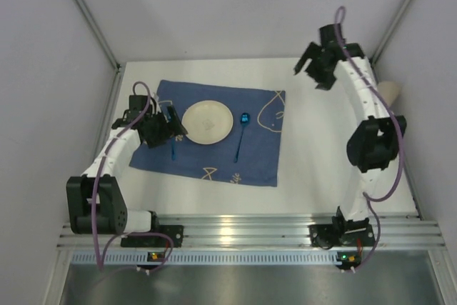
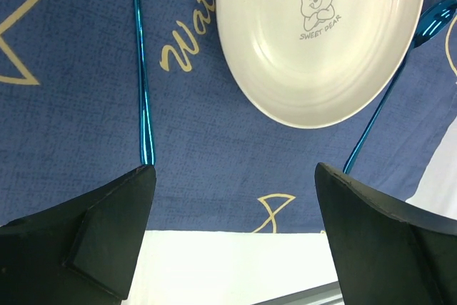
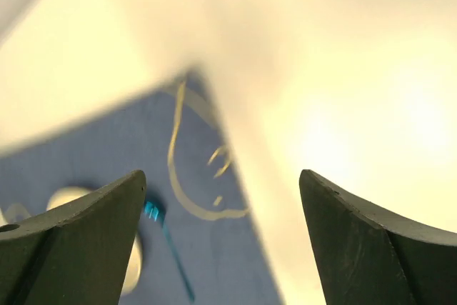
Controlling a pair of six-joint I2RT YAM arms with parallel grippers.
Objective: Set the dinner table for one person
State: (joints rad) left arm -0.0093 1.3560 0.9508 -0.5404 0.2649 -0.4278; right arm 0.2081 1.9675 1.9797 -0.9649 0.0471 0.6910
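Tabletop layout, left to right: one left gripper [image 2: 234, 176], jaws spread wide and empty, over the left part of one dark blue mat [image 1: 257, 155]. The mat carries one slim blue utensil [image 1: 172, 149], one cream plate [image 1: 207, 121] and one blue spoon [image 1: 241, 137]. One right gripper [image 3: 221, 176] hangs far right, jaws wide apart and empty. The dinner table [image 1: 314, 148], one plain white top with a ribbed aluminium rail [image 1: 250, 230] along its near edge, underlies everything and reaches well beyond the mat.

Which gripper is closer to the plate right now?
Left. The left gripper hovers just beside the plate's left rim, over the mat. The right gripper is up past the mat's far right corner, well away from the plate.
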